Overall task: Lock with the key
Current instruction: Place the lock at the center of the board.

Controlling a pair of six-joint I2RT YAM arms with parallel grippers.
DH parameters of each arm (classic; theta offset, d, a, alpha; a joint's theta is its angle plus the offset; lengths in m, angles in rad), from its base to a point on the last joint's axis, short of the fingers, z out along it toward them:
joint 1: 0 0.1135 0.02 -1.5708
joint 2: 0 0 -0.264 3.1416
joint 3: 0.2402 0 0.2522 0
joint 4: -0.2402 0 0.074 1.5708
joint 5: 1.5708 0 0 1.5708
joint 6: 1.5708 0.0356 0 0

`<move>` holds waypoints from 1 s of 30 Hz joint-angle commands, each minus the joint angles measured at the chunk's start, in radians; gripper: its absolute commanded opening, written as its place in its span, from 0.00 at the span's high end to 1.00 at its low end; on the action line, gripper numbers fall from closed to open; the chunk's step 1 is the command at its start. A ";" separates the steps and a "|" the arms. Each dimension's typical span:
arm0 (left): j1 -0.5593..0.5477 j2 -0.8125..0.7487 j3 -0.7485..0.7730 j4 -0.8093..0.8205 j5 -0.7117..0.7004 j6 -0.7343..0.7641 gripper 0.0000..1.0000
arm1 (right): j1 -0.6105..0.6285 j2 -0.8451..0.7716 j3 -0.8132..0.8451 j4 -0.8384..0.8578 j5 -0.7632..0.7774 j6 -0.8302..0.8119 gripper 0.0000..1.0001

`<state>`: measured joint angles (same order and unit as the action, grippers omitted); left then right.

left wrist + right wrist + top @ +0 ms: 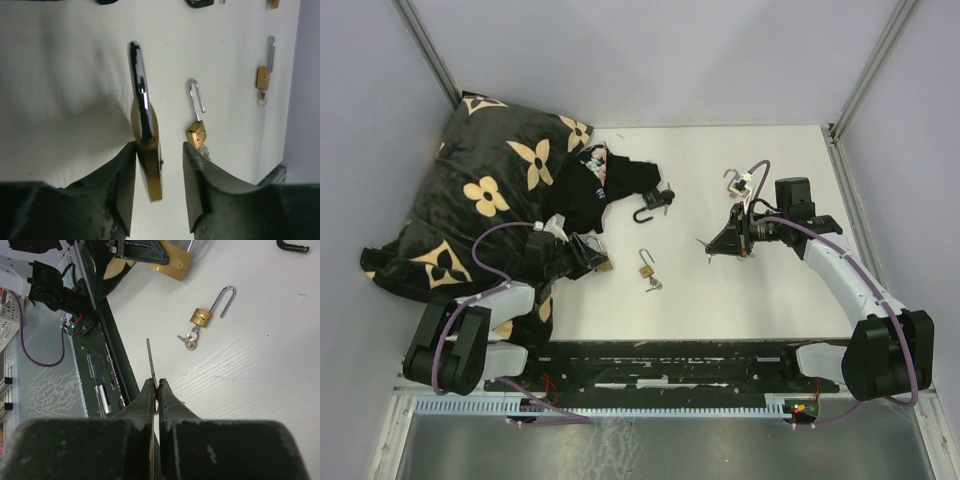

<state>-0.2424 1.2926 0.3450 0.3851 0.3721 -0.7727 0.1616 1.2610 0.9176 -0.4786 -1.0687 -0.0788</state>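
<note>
Nearby, a small brass padlock (196,133) lies right of the large padlock (151,172).

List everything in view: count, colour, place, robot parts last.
Large padlock: one, brass, within the left gripper.
Small open-shackled padlock: one, brass, beside it.
Small padlock with keys: one, brass, by the right gripper.
Hook-shackled padlock: one, black, by the crumpled cloth.
Padlock: one, brass, back right.
Thin key: one, silver, in the right gripper.
Flower-patterned cushion: one, black and beige, back left.
Crumpled cloth: one, black, by the cushion.
Left gripper: one, black, open.
Right gripper: one, black, shut on key.
</note>
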 commanded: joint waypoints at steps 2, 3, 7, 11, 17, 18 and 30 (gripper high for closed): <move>0.005 -0.161 0.016 -0.064 -0.120 0.044 0.42 | 0.004 -0.011 -0.004 0.036 -0.034 0.004 0.98; 0.006 -0.197 0.013 -0.097 -0.177 0.050 0.40 | 0.003 -0.011 -0.003 0.036 -0.036 0.005 0.98; 0.006 -0.338 0.011 -0.219 -0.321 0.075 0.37 | 0.005 -0.008 -0.004 0.038 -0.037 0.008 0.98; 0.005 -0.483 0.018 -0.336 -0.411 0.083 0.37 | 0.008 -0.009 -0.005 0.033 -0.032 0.001 0.98; 0.005 -0.675 -0.013 -0.286 -0.267 0.042 0.25 | 0.036 -0.021 -0.003 0.014 -0.004 -0.045 0.98; 0.005 -0.698 -0.016 -0.272 -0.244 0.033 0.23 | 0.044 -0.021 -0.005 0.012 -0.004 -0.052 0.98; 0.005 -0.697 0.268 -0.557 -0.012 0.206 0.01 | 0.277 0.138 0.179 0.043 0.158 0.009 0.98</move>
<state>-0.2417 0.5945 0.4595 -0.0448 0.2695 -0.7002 0.3511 1.3106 0.9691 -0.4881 -1.0000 -0.1097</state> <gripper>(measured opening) 0.988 0.034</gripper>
